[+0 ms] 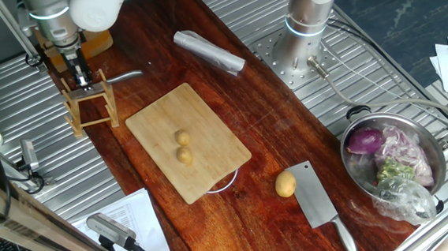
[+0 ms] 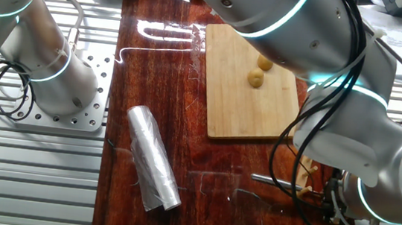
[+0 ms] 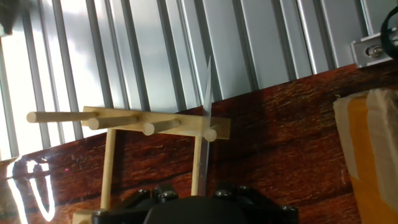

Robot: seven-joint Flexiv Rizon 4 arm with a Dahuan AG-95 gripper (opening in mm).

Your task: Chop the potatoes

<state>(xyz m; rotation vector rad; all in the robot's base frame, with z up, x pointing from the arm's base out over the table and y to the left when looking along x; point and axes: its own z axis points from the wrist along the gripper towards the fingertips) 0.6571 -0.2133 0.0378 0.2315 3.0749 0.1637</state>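
Two potatoes point(image 1: 183, 145) wait uncut on the cutting board point(image 1: 160, 118) mid-desk.
The pincer point(image 1: 83, 78) sits at the wooden rack point(image 1: 90, 105) near the desk's far-left corner, apparently fetching a knife point(image 3: 205, 118); I cannot tell whether it is clamped. Next: carry the blade over.

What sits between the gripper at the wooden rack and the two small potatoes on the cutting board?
In one fixed view, from the gripper to the potatoes: the wooden rack, bare tabletop, then bare cutting board.
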